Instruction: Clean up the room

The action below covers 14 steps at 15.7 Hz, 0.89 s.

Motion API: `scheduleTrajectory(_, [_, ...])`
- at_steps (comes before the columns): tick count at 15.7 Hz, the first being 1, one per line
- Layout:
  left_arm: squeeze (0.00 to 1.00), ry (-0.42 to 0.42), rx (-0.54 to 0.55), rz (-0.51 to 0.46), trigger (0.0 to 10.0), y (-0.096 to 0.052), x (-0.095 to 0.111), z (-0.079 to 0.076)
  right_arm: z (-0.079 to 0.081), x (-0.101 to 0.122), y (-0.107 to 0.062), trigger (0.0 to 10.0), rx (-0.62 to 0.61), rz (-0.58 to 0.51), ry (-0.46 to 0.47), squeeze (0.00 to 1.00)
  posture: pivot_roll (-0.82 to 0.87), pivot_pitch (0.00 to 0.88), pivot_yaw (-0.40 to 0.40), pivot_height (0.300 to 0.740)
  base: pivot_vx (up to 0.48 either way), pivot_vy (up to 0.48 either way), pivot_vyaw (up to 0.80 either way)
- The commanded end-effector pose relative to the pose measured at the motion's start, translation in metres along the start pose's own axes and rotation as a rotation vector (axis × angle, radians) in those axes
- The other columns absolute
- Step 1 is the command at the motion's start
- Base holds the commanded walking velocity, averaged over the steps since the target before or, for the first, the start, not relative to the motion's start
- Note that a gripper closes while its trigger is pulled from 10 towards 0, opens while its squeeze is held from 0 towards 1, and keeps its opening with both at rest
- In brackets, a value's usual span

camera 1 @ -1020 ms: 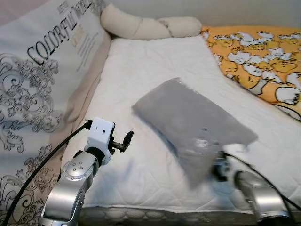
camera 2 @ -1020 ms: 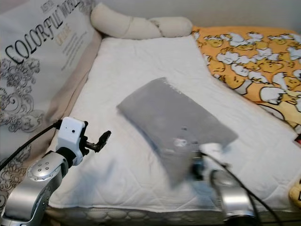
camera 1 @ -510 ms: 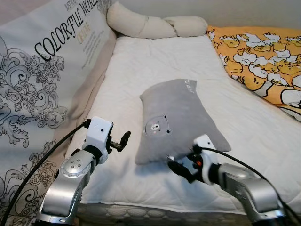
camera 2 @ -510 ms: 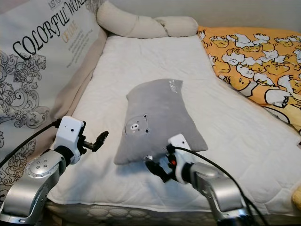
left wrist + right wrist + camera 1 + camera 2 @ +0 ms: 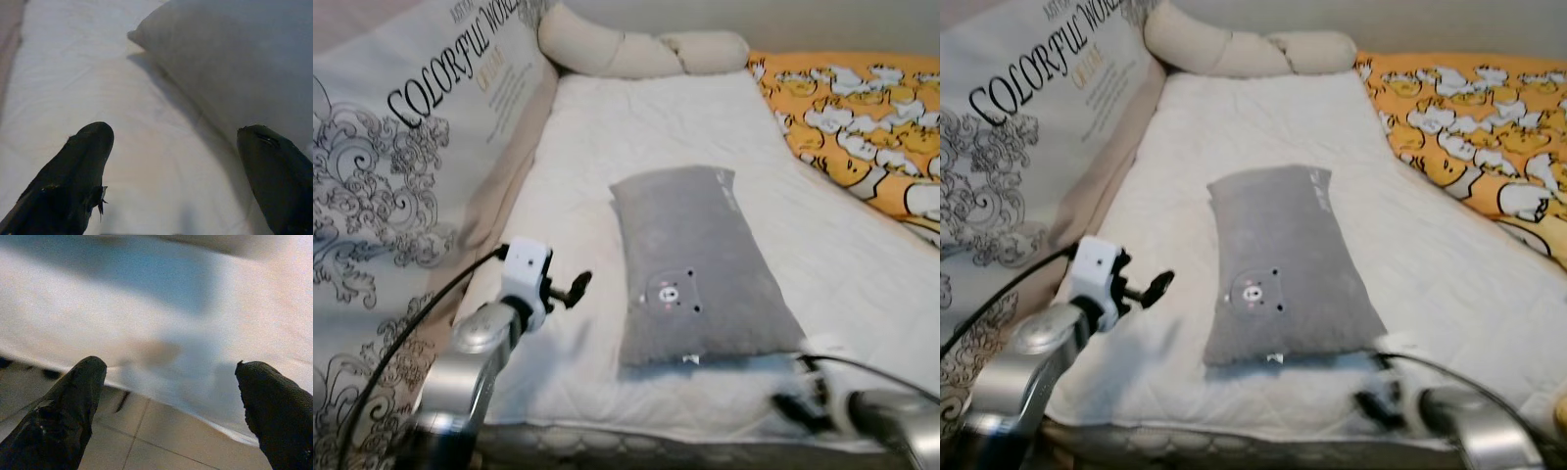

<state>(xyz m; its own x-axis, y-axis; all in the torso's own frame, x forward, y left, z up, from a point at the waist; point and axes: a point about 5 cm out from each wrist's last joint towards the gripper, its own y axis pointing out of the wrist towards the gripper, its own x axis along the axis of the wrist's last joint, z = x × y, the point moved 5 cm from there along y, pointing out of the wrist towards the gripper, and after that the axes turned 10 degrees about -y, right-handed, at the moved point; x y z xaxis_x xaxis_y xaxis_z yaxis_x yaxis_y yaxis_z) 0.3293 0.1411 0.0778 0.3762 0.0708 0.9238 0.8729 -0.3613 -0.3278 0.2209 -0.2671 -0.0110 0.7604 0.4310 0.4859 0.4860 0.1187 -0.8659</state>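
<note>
- Bed (image 5: 607,137): white quilted mattress is framed much as half a second ago, with only a slight camera shift noted; a printed cushion (image 5: 401,166) is propped along the robot's left side, a cream bolster (image 5: 636,54) lies at the head, and an orange cartoon-print blanket (image 5: 862,127) covers the far right.
- Grey pillow (image 5: 700,264): main change. A second ago it was seen blurred and lifted; half a second ago it was propped up on its near edge by the right gripper. Now it is laid flat on the mattress, bear patch up, long axis running towards the head of the bed, near end close to the foot edge.
- Right gripper (image 5: 171,396): now pulled back off the pillow and dropped to the bed's near edge, blurred in the head views. In its wrist view the fingers are spread wide with nothing between them; mattress edge and tiled floor (image 5: 161,435) are seen past them. Pillow is judged released.
- Left gripper (image 5: 181,161): held over the mattress just beside the pillow's left edge, roughly where it was before. Fingers are parted and empty; no contact with the pillow.
- Task meaning: pillow placement is judged done, though it sits mid-bed rather than at the head. Either a nudge towards the bolster or another item is expected next.
</note>
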Motion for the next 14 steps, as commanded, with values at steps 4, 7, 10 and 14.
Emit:
scheduleTrajectory(4, [1.0,-0.231,-0.019,-0.088,10.0,0.034,0.025,0.008,-0.083,0.021,-0.01,10.0,-0.365,-0.113,0.141,1.0,-0.05,0.0,0.051,0.74,0.0,0.0,0.0])
scheduleTrajectory(7, [1.0,-0.444,0.009,-0.093,10.0,0.06,0.018,0.013,-0.106,0.088,-0.01,10.0,-0.385,-0.512,0.489,1.0,-0.08,0.0,0.073,0.74,0.0,0.0,0.0])
scheduleTrajectory(10, [0.07,-0.59,0.034,0.003,10.0,0.069,-0.016,0.005,-0.094,0.122,0.006,10.0,-0.303,-0.648,0.638,1.0,-0.09,0.0,0.077,0.74,0.0,0.0,0.0])
scheduleTrajectory(14, [0.0,-0.874,0.066,0.058,10.0,0.07,-0.059,-0.015,-0.011,0.15,0.047,10.0,0.053,-0.645,0.612,0.0,-0.09,0.0,0.067,0.74,0.0,0.0,0.0])
